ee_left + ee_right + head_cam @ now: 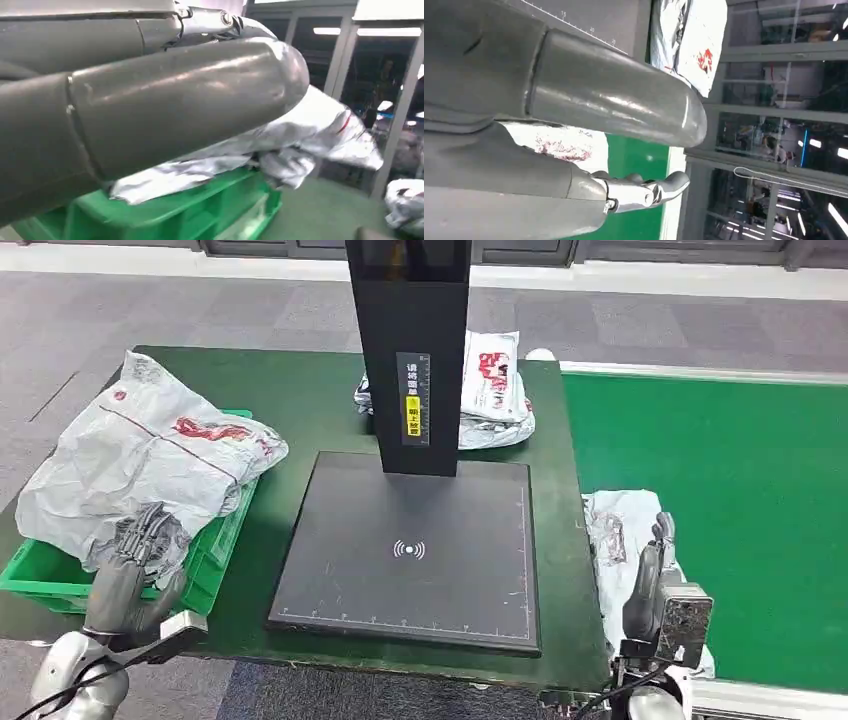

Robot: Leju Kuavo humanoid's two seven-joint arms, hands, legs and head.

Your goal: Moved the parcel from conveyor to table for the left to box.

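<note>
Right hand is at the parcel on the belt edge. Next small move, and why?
Probably close the right hand on the grey parcel: it sits over the bag at the conveyor's near edge, fingers apart, nothing held, and the black pad beside it lies bare. The left hand rests at the bagged parcel on the green crate.

This looks like a parcel-sorting station in a warehouse or logistics test hall. A green conveyor belt (720,510) runs beside a green-topped table (310,400) that carries a flat black scanning platform (410,550) with a ruled edge and a wireless symbol, under a black post (410,350) bearing a yellow label (its print too small to read). Grey plastic courier bags (150,455) lie over a green plastic crate (215,550), and more are piled behind the post (495,390). Glazed metal-framed partitions (774,100) and ceiling strip lights (367,31) surround it.
</note>
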